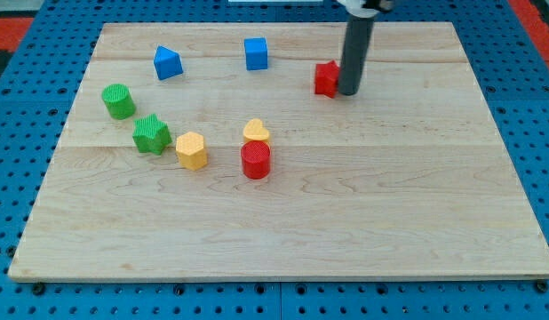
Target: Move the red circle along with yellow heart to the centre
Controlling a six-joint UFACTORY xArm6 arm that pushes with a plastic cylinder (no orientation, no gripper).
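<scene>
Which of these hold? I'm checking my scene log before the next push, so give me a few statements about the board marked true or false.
1. My tip is beside the small red block. True.
2. The yellow heart touches the red circle. True.
3. The green star lies at the view's right. False: it lies at the view's left, near the green cylinder.
4. Three blue blocks are on the board. False: two, the blue cube and another blue block.
5. The yellow hexagon is stacked on the star. False: it lies beside it.

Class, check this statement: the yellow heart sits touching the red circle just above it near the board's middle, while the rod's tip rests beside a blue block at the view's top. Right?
One error: my tip rests beside the red block, not a blue one, as the camera view shows. The yellow heart does sit touching the red circle, just above it.
</scene>
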